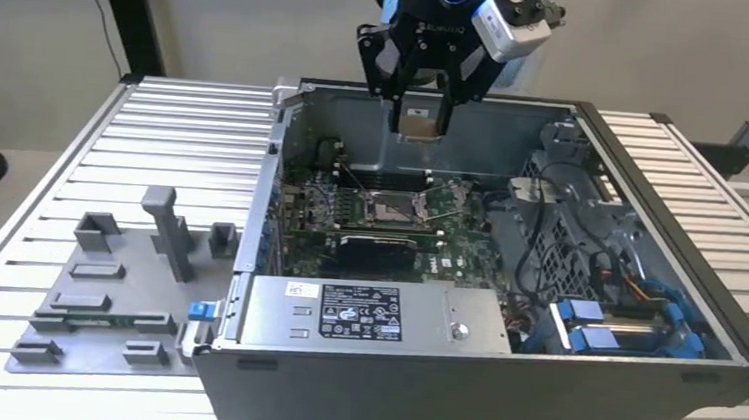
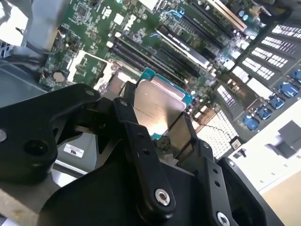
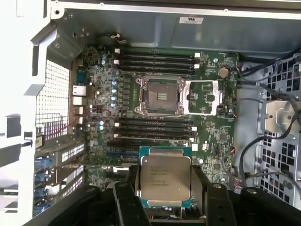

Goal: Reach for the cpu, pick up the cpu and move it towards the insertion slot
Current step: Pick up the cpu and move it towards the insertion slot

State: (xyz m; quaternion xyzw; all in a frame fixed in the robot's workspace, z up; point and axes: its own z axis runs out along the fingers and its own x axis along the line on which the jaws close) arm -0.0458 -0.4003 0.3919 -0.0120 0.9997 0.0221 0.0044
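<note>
The cpu (image 1: 417,125), a flat square chip with a silvery top, hangs in the air above the back of the open computer case (image 1: 495,380). My gripper (image 1: 418,113) is shut on it, with a black finger on each side of the chip. In the first wrist view the cpu (image 3: 165,176) sits between the fingers (image 3: 128,193), its metal top facing the camera. The insertion slot (image 3: 160,95), a square socket with a shiny frame, lies below on the green board, some way from the chip. The exterior view shows the same insertion slot (image 1: 393,207) below and slightly to that view's left of the chip. The second wrist view shows the cpu (image 2: 157,106) from the other side.
The case walls rise around the board. A silver power supply (image 1: 353,314) fills the near side. Cables and blue parts (image 1: 607,319) crowd the exterior view's right. A grey fixture plate with blocks and posts (image 1: 114,290) lies on the slatted table on that view's left. Black memory slots (image 3: 155,127) flank the socket.
</note>
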